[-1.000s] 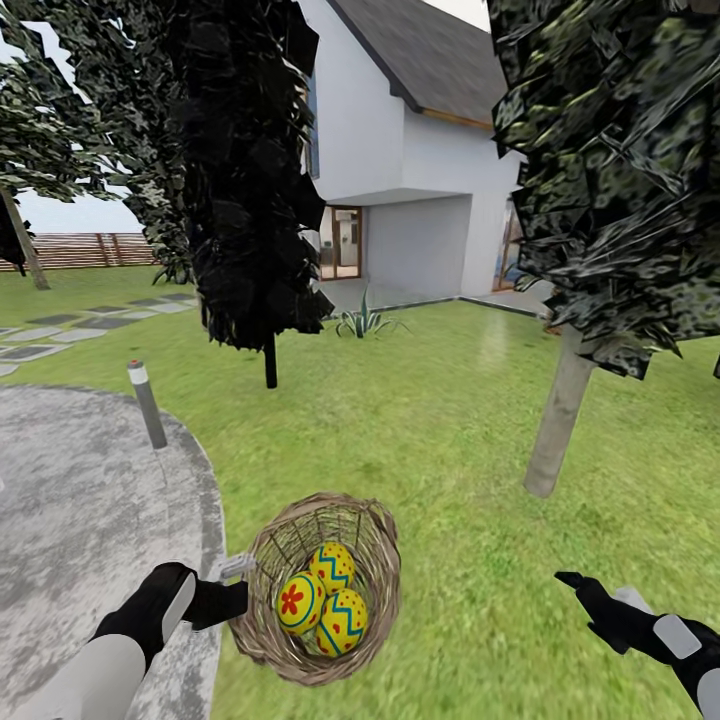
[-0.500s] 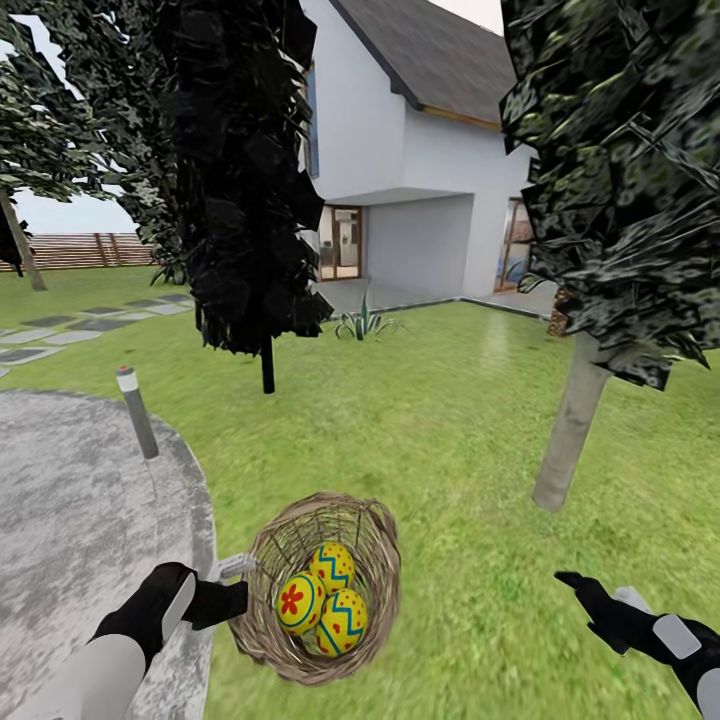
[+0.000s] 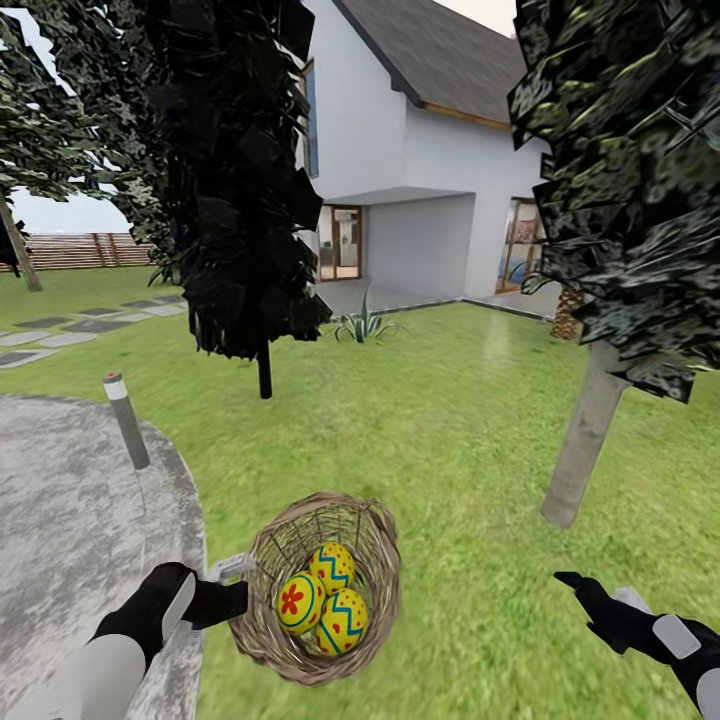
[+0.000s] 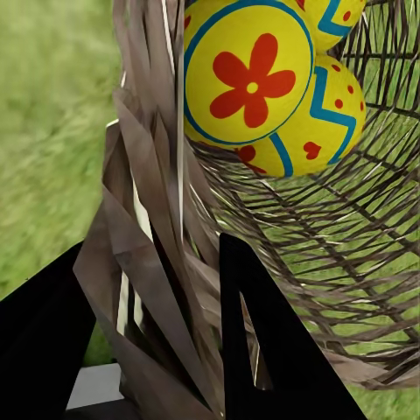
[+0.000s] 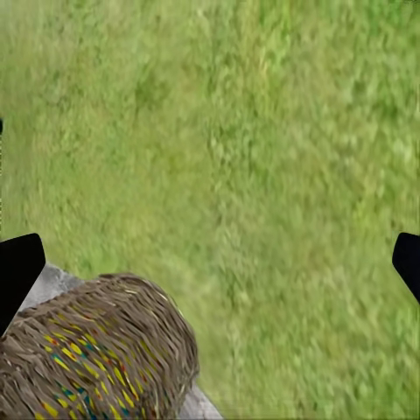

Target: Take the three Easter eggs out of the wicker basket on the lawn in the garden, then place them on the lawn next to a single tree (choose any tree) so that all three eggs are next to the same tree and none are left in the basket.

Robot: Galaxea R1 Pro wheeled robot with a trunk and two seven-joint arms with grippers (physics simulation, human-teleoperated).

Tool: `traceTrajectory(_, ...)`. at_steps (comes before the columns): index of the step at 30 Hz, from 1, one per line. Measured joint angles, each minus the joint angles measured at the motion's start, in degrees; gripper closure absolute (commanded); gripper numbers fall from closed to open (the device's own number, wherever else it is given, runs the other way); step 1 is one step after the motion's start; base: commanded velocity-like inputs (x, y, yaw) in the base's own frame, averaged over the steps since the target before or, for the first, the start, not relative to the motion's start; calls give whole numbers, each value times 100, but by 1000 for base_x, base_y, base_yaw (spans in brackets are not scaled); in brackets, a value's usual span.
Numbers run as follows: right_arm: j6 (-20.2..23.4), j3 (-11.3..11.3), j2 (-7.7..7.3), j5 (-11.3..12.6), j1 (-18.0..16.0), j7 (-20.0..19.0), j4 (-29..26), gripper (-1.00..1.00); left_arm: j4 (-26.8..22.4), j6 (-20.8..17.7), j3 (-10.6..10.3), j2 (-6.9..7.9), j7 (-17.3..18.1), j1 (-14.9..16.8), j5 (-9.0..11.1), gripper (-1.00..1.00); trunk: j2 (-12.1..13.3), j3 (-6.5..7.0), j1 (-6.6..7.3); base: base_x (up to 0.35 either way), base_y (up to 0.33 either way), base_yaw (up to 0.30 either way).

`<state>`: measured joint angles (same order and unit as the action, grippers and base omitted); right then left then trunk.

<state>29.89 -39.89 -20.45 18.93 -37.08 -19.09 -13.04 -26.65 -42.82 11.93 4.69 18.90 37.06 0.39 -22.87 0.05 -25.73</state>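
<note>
Three Easter eggs (image 3: 322,598) sit packed together inside the one wicker basket (image 3: 375,560), yellow with blue zigzags and red dots; the egg nearest the left gripper (image 3: 232,590) shows a red flower. In the left wrist view the same eggs (image 4: 262,83) press against the woven wall of the basket (image 4: 157,262), touching one another. The left gripper's two black fingers (image 4: 262,350) are clenched on the basket's rim, one on each side of the wicker wall, and hold the basket tilted above the lawn (image 3: 450,420).

The right gripper (image 3: 580,585) hangs over the grass well apart from the basket, on its far side from the left gripper. Its fingers (image 5: 17,267) stand spread wide with nothing between them, and the right wrist view looks past them to the basket (image 5: 96,350) and green grass.

Beyond the basket stand two trees: the tree (image 3: 585,440) with a pale grey trunk on the right gripper's side, and a black-leaved tree (image 3: 264,370) with a thin dark trunk farther off. A grey paved patch (image 3: 70,510) lies beside the basket on the left gripper's side, with one short bollard (image 3: 126,420) at its edge. A white house (image 3: 410,190) rises behind the lawn.
</note>
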Motion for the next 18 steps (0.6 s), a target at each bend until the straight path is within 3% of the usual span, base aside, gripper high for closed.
traceTrajectory(18, 0, 0, 2, -9, 0, 2, 1, -100, 0, 0, 0, 0, 0, 0, 0, 100, 0, 0, 0, 299, 0, 0)
